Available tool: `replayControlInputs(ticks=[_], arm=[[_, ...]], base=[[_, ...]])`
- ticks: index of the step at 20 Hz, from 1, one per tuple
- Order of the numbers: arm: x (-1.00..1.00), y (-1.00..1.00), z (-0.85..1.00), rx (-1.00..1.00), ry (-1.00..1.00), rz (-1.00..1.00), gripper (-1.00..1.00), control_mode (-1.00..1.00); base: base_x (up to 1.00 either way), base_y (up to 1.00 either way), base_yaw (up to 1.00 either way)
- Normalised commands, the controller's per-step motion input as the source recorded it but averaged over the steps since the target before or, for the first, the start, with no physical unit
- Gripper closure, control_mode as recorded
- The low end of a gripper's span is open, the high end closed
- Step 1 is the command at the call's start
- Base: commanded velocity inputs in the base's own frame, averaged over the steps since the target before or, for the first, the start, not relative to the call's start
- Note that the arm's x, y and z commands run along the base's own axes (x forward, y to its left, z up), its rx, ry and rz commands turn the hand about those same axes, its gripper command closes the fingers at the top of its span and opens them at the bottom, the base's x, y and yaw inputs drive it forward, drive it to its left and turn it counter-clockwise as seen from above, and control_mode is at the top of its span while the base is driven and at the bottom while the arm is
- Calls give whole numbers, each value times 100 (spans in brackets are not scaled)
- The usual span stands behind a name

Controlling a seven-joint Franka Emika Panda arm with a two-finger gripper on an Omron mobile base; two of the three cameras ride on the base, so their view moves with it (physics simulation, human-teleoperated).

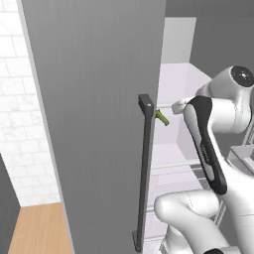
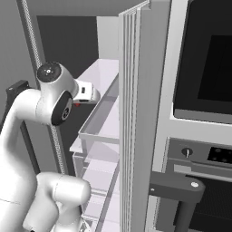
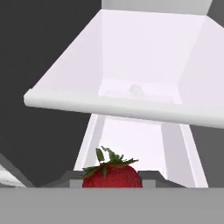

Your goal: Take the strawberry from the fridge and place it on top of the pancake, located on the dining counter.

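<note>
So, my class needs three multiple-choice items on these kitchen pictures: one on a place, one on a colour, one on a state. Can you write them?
1. Where is the strawberry?
A) on a wooden counter
B) between the pincer's tips
C) on a plate

2. What colour is the fridge's bar handle?
A) red
B) white
C) dark

3. How does the fridge stand?
A) open
B) shut
C) lying on its side

Answers:
1 B: the hand view shows the berry between the two tips.
2 C: it stands dark against the grey door.
3 A: white shelves show past the door.
</note>
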Motion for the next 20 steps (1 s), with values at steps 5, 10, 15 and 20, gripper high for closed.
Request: replayControlInputs(ticks=[5,10,15,20], arm=[[-91,13,1,0,0,-9,100,-100],[-68,19,1,0,0,-12,100,-100],[-51,0,5,0,0,-11,100,-100],[-30,19,3,0,0,-2,100,100]], base=[[0,0,0],[0,0,0],[0,0,0],[-14,10,0]])
